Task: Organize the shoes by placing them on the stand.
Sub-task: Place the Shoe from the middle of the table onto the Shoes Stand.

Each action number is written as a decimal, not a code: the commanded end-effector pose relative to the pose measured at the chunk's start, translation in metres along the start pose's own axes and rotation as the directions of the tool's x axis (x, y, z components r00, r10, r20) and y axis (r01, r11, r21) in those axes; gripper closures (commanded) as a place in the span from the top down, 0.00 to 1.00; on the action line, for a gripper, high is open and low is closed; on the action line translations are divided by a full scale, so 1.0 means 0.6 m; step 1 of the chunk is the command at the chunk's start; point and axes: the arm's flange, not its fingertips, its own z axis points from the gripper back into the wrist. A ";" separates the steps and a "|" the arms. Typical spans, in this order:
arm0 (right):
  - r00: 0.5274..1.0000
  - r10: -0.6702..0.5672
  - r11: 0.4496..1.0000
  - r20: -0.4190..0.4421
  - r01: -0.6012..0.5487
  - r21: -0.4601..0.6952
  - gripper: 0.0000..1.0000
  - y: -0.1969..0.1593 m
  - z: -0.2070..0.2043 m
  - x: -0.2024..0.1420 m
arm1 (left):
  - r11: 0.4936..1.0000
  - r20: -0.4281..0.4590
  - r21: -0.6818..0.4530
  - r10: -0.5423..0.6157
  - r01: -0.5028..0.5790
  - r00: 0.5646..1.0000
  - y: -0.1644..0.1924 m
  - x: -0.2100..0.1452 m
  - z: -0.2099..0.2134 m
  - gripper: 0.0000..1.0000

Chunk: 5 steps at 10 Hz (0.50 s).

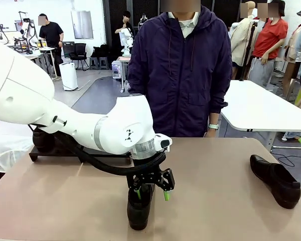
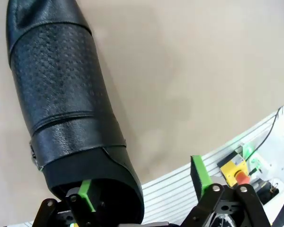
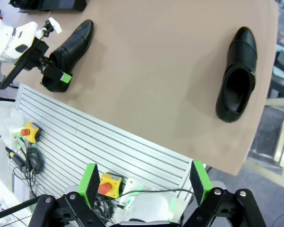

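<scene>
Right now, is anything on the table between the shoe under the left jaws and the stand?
Nothing visible. Bare tabletop lies between that shoe and the stand at the far left; the left arm reaches above that stretch. Another shoe sits on the stand's left end.

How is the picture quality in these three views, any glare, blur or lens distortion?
Front view: even room light, sharp, soft shadow under the shoe at the right. Left wrist view: the near shoe is crisp enough to show leather grain, with mild sheen on its toe; the slatted rail bows from the wide lens. Right wrist view: sharp, no glare on the tabletop.
</scene>
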 end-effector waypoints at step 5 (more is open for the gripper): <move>1.000 0.004 1.000 0.002 -0.004 0.014 1.00 -0.001 0.002 0.000 | 0.992 0.024 0.104 0.064 -0.066 0.998 -0.002 0.000 -0.009 0.00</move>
